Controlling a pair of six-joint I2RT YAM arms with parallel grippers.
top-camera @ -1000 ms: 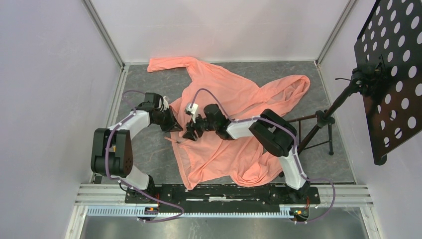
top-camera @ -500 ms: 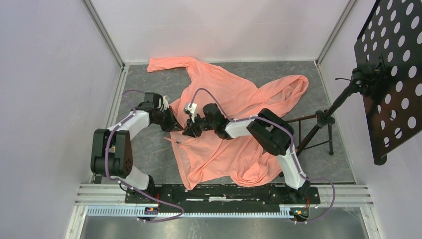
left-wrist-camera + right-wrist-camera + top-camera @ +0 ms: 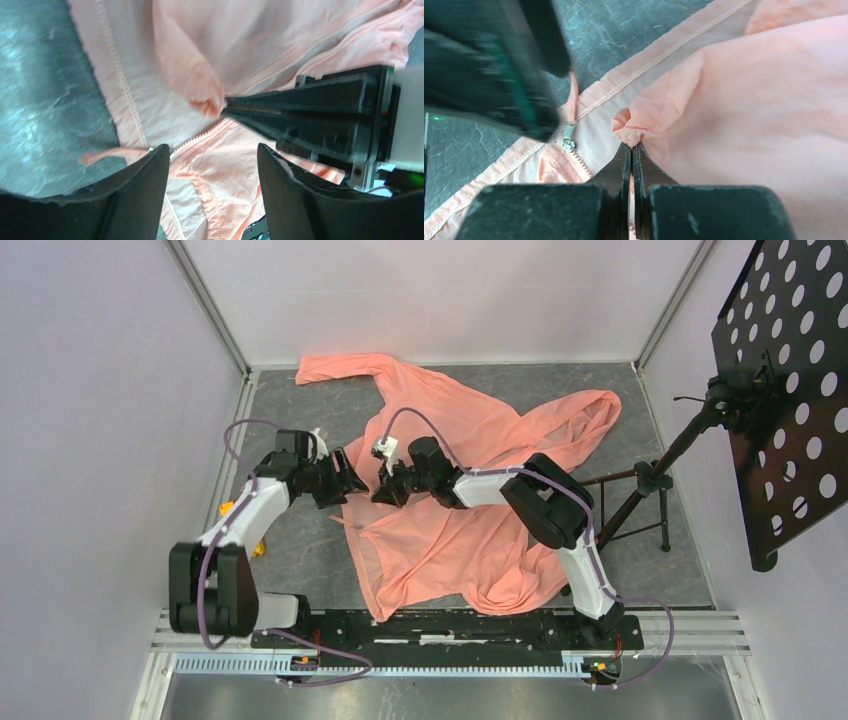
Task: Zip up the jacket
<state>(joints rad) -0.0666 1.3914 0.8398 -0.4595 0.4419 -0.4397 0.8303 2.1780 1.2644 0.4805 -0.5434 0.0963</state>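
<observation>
The salmon-pink jacket (image 3: 470, 470) lies crumpled across the grey table, one sleeve reaching to the back left. My right gripper (image 3: 631, 146) is shut on a small bunched fold of the jacket (image 3: 634, 127) next to the front opening. A metal zipper slider (image 3: 568, 137) sits on the zipper teeth just left of that fold. My left gripper (image 3: 212, 170) hovers open over the zipper line (image 3: 200, 135), with fabric below but nothing between its fingers (image 3: 135, 195). In the top view the left gripper (image 3: 350, 480) and right gripper (image 3: 385, 490) nearly face each other at the jacket's left edge.
A black perforated music stand (image 3: 780, 390) stands at the right, its tripod legs (image 3: 640, 510) beside the jacket's right edge. White enclosure walls ring the table. The arms' mounting rail (image 3: 450, 625) runs along the near edge.
The right gripper has closed on the fold of fabric. The left gripper has opened, and the left arm has swung outward at its base and elbow.
</observation>
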